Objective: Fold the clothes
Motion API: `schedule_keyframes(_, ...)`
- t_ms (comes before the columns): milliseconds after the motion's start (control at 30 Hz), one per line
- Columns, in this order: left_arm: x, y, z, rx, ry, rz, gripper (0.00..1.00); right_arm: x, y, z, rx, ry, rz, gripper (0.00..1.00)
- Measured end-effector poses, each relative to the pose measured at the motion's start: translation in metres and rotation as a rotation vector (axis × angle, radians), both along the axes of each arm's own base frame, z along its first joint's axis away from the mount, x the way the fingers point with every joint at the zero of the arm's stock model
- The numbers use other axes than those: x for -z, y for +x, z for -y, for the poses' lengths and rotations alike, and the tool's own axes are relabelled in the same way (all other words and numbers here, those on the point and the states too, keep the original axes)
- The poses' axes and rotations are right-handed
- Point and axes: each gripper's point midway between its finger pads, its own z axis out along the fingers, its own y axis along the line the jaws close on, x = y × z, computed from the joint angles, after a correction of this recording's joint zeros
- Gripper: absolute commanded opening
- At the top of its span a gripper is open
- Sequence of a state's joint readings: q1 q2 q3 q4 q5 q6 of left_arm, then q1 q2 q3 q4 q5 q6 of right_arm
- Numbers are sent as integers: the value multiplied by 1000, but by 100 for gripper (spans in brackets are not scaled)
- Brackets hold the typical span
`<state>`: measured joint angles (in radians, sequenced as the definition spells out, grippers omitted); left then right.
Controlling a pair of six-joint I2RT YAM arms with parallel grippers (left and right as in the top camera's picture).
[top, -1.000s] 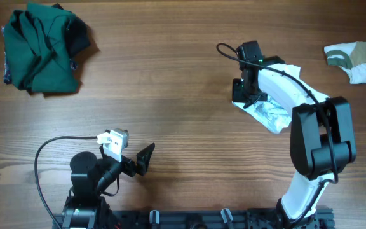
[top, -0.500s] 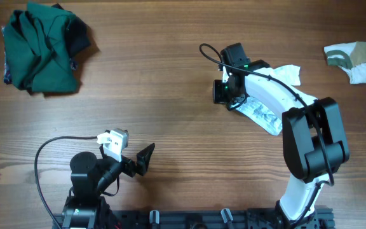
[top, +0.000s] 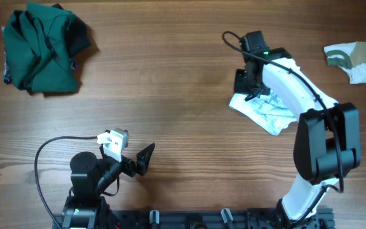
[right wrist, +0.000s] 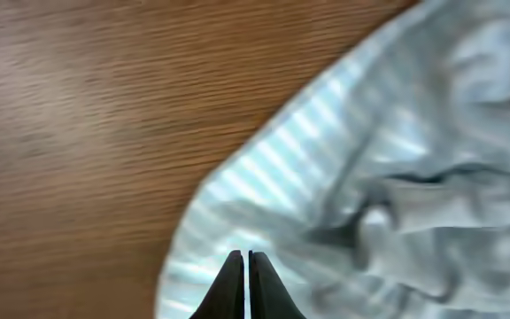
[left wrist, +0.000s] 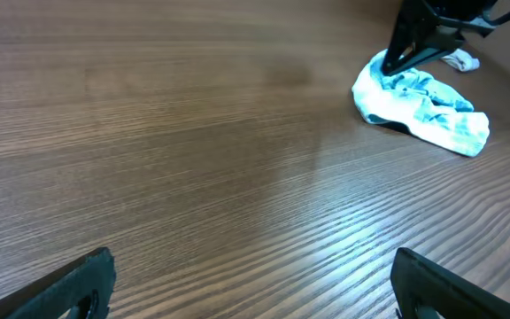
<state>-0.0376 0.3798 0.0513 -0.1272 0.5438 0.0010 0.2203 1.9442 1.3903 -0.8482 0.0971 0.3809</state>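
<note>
While my right gripper (right wrist: 247,257), shut tight, sits at the rim of the striped garment (top: 267,113), right side of the tabletop (top: 170,95), I could drag and bunch it; left gripper (left wrist: 253,288) gapes wide.

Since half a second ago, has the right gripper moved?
Yes: the right gripper has swung right, toward the white-and-olive piece.

My left arm (top: 84,172) sits folded low at the near edge of the table (top: 170,95), and the left gripper (left wrist: 253,266) has its fingers (left wrist: 78,283) spread wide. My right arm (top: 291,83) reaches from the near edge toward the far right, wrist tipped down. The right gripper (right wrist: 245,270) is pinched closed.
</note>
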Motion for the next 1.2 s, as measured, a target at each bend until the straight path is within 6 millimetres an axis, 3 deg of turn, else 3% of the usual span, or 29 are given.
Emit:
schedule_keyframes(267,0,0,0,0,0,0,100,11,-7,26,51,-36,-25,4)
schedule_keyframes(600,0,0,0,0,0,0,100,43,-32,17,38,30,-78,4)
schedule_keyframes(767,0,0,0,0,0,0,100,44,-30,11,35,78,-58,4)
schedule_keyframes(1000,0,0,0,0,0,0,100,44,-20,-11,13,181,-23,4)
schedule_keyframes(1200,0,0,0,0,0,0,100,44,-11,-50,-38,256,23,6)
